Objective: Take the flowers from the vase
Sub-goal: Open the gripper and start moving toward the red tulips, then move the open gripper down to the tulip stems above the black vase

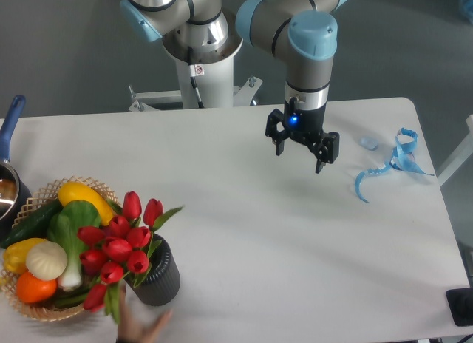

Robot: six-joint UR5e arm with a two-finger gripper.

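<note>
Flowers (pixel 118 248) are seen lodged in the vase (pixel 159 278), their red heads leaning out over its left rim toward the basket (pixel 41 197) of vegetables, which sits just beside the vase on that side. Nothing of the task appears to have been accomplished: the bunch has not been lifted, and no contact with it has been made by the robot. The gripper (pixel 301 147) is held well apart from the vase, up and to its right, above bare table (pixel 244 232). Its fingers are spread, with nothing between them. A human hand (pixel 140 330) is visible just below the vase, at the frame's lower edge, close to the stems; whether it is touching them cannot be told. A blue ribbon (pixel 392 162) lies far to the right of the vase, and a pot (pixel 9 182) is partly seen beyond the basket. What remains is judged to be the whole job: the approach across to the vase, the descent onto the bunch, closure on the stems or heads, and the lift clear of the mouth.
</note>
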